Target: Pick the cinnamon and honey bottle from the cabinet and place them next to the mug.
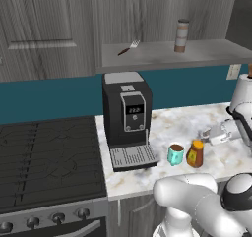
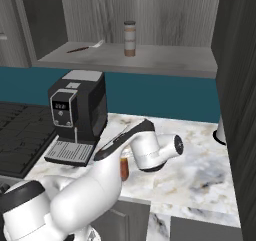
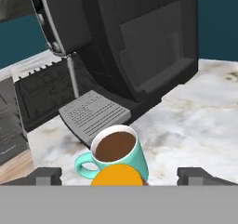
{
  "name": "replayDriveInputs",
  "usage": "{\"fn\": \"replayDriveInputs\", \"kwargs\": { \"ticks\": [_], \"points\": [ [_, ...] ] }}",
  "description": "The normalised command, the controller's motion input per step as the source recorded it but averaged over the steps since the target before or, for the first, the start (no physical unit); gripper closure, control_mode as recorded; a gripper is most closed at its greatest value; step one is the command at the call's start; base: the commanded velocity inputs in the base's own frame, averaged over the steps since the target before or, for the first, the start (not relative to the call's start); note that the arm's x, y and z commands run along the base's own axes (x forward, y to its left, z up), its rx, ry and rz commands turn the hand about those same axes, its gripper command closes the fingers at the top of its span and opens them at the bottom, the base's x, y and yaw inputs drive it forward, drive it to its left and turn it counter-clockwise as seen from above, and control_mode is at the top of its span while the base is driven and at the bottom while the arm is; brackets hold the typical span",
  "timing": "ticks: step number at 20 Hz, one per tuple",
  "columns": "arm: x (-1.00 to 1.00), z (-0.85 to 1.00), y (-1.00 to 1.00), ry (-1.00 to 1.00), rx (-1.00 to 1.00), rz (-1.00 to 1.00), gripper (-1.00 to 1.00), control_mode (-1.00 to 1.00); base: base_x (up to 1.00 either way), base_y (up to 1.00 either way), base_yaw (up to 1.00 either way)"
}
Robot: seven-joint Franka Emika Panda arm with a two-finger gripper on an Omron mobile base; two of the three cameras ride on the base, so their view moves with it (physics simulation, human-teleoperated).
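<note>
The honey bottle (image 1: 195,154), orange with a yellow cap, stands on the marble counter just right of the teal mug (image 1: 175,154) of dark liquid. My gripper (image 1: 206,134) hovers just above and right of the bottle, open. In the hand view the bottle's cap (image 3: 116,175) lies between my wide-spread fingertips (image 3: 45,175), touching neither, with the mug (image 3: 118,149) right behind it. The cinnamon (image 1: 181,35), a grey-capped shaker, stands upright on the cabinet's open shelf (image 1: 162,54). From the right, the cinnamon (image 2: 129,38) is mid-shelf and my arm hides the mug and most of the honey bottle (image 2: 124,169).
A black coffee machine (image 1: 126,115) stands left of the mug, its drip tray (image 3: 93,114) close by. A stove (image 1: 49,157) lies further left. A utensil (image 1: 129,47) lies on the shelf left of the cinnamon. A white object (image 2: 220,130) sits by the right wall.
</note>
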Motion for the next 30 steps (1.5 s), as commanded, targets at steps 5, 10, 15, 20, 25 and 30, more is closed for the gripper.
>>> {"fn": "replayDriveInputs", "kwargs": {
  "ticks": [5,10,15,20,25,30],
  "points": [
    [-0.01,0.86,0.00,-0.02,0.00,0.00,-1.00,-1.00,0.00,0.00,0.00],
    [-0.24,0.67,0.12,0.04,0.00,-0.05,-1.00,-1.00,0.00,0.00,0.00],
    [-0.41,0.62,0.18,0.18,0.00,-0.24,-1.00,-1.00,0.00,0.00,0.00],
    [-0.26,0.60,0.05,0.25,0.00,-0.41,-1.00,-1.00,0.00,0.00,0.00],
    [-0.01,0.48,0.00,0.29,0.00,-0.55,-1.00,-1.00,0.00,0.00,0.00],
    [0.22,0.39,0.00,0.27,-0.04,-0.62,-1.00,-1.00,0.00,0.00,0.00]
  ]
}}
